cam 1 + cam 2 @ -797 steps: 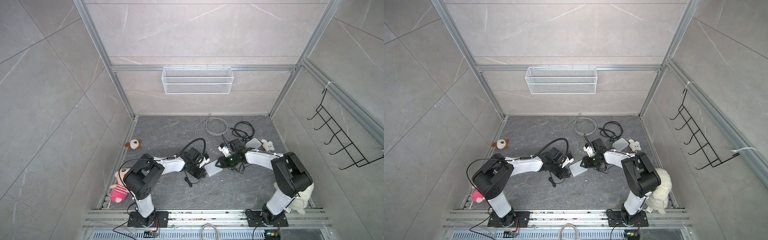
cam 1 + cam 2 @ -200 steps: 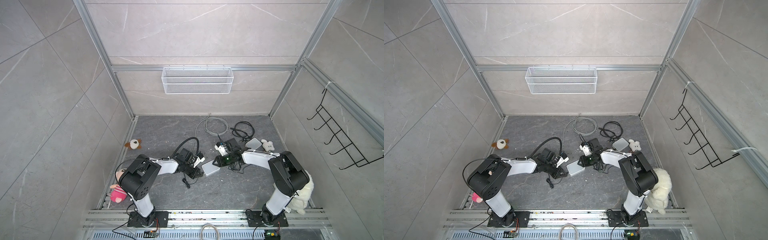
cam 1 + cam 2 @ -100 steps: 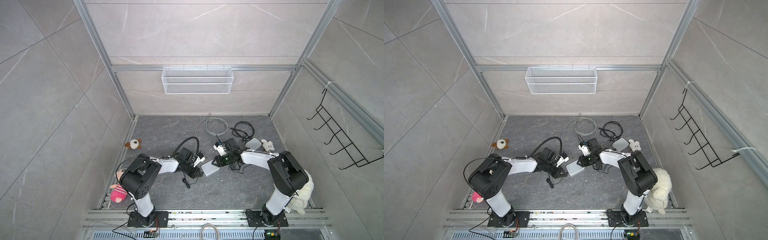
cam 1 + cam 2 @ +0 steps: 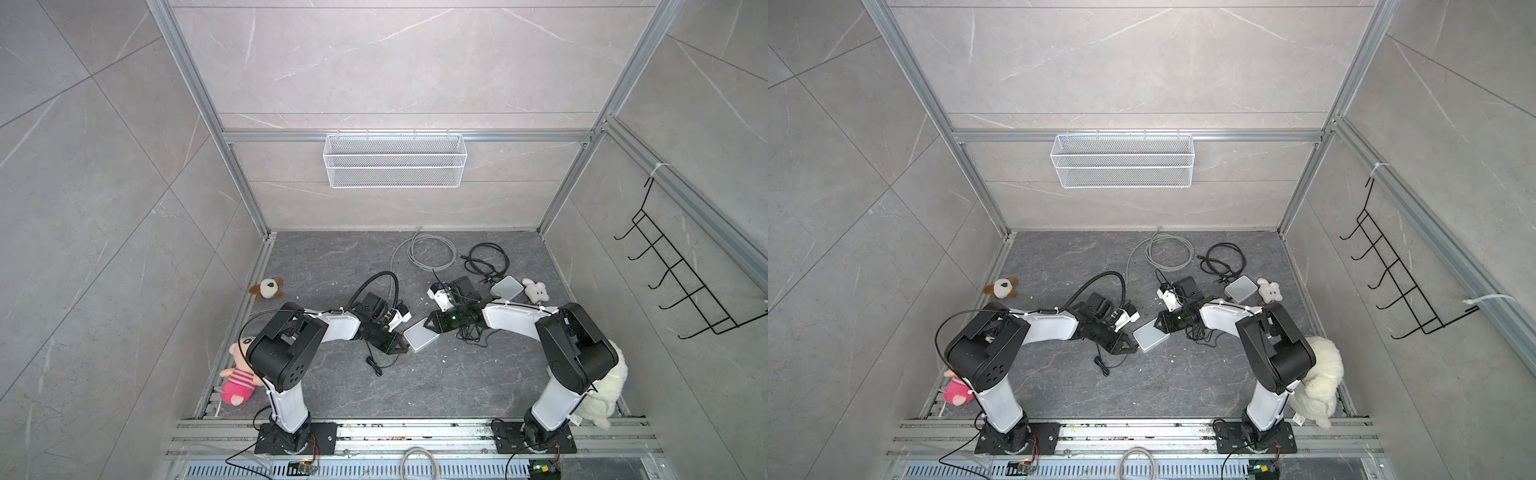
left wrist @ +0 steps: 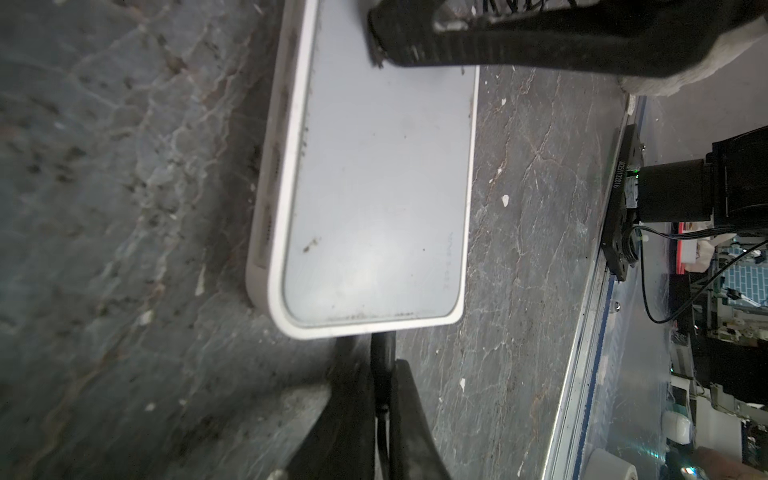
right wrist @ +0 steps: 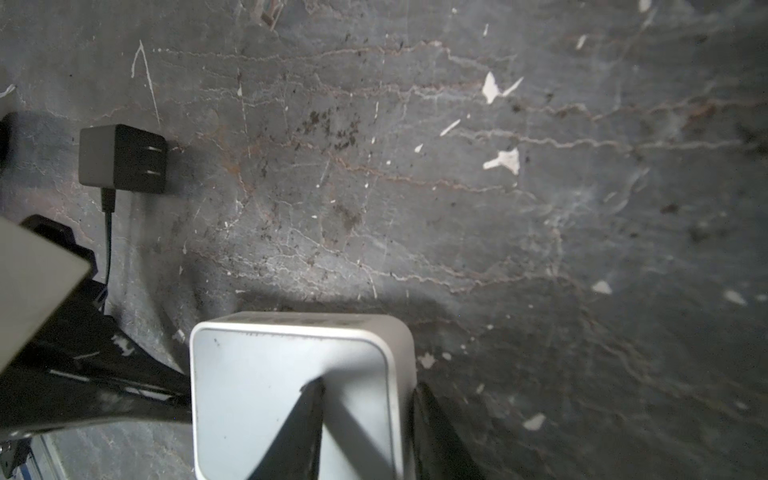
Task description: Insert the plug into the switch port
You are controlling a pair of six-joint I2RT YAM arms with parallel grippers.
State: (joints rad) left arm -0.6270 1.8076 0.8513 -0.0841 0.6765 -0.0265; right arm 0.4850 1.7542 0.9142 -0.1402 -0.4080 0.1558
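Observation:
The switch (image 4: 420, 336) (image 4: 1150, 336) is a flat white box lying on the grey floor between the two arms. My left gripper (image 5: 382, 368) (image 4: 400, 347) is shut on a black plug (image 5: 383, 353), whose thin cable runs back between the fingers. The plug's tip meets the short end of the switch (image 5: 374, 187); that end hides whether it sits in a port. Dark slots line the switch's long side. My right gripper (image 6: 368, 384) (image 4: 430, 326) is shut on the far end of the switch (image 6: 257, 399), one finger on top and one against its side.
A black power adapter (image 6: 122, 160) lies on the floor near the left gripper. Behind the arms are a second white box (image 4: 506, 287), a grey cable coil (image 4: 424, 253) and a black cable coil (image 4: 486, 259). Plush toys (image 4: 266, 287) (image 4: 536, 291) (image 4: 239, 382) sit by the walls.
Since four seconds ago the switch and both grippers have shifted slightly left. Over the last second my left arm has visibly moved a little to the right, mostly at the elbow.

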